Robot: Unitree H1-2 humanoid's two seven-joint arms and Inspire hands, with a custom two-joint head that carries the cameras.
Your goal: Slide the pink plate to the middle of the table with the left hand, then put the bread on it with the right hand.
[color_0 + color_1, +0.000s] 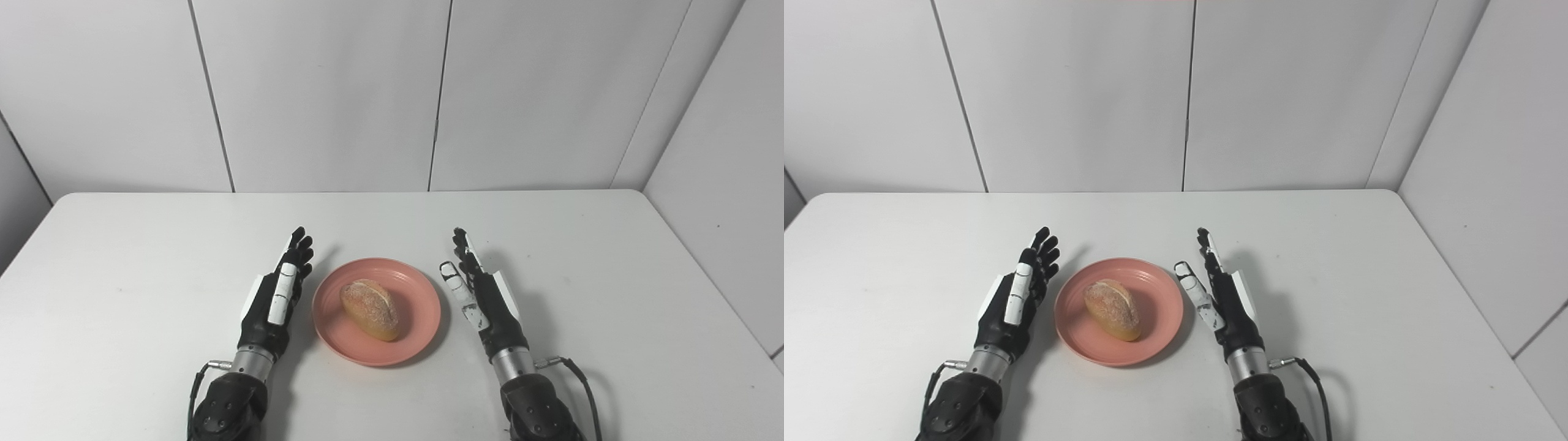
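1. The round pink plastic plate [376,311] sits mid-table on the white table [122,257], carrying the crusty oval bread roll [370,309] — both steps look done.
2. The left hand [275,301] and right hand [481,293] flank it, fingers straight, holding nothing — apparently withdrawn clear.

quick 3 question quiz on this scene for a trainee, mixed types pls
1. True or false: the bread roll lies on the pink plate.
2. Which hand holds something? A) left hand B) right hand C) neither
3. Fill in: the plate sits ____ the two hands on the white table.

Key
1. True.
2. C: both hands are open, one on each side of the plate, apart from it.
3. between
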